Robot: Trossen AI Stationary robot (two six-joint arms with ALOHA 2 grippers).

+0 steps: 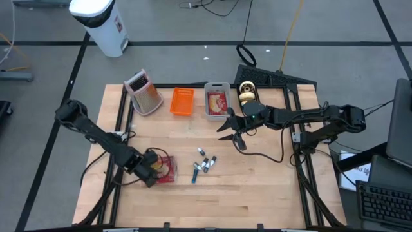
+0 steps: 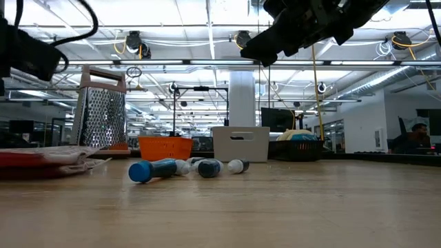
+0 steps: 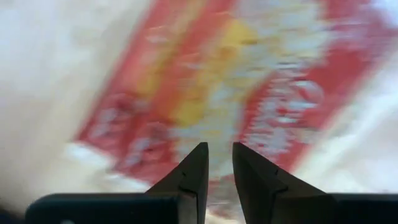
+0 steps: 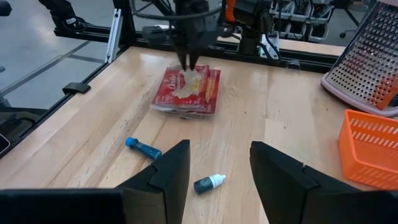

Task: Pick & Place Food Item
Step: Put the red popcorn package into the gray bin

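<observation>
You've got a flat red plastic food packet w/ yellow and white print, lying flat on the wooden table, near the front-left part. In the right wrist view the same packet looks slightly crumpled, clear film over pale contents in the middle, red border round it. A second red-printed packet sits inside the grey rectangular bin at the table's back edge, beside the orange basket.

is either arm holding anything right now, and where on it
The left gripper holds nothing and is above the red food packet, which lies on the table. The right gripper holds nothing.
</observation>
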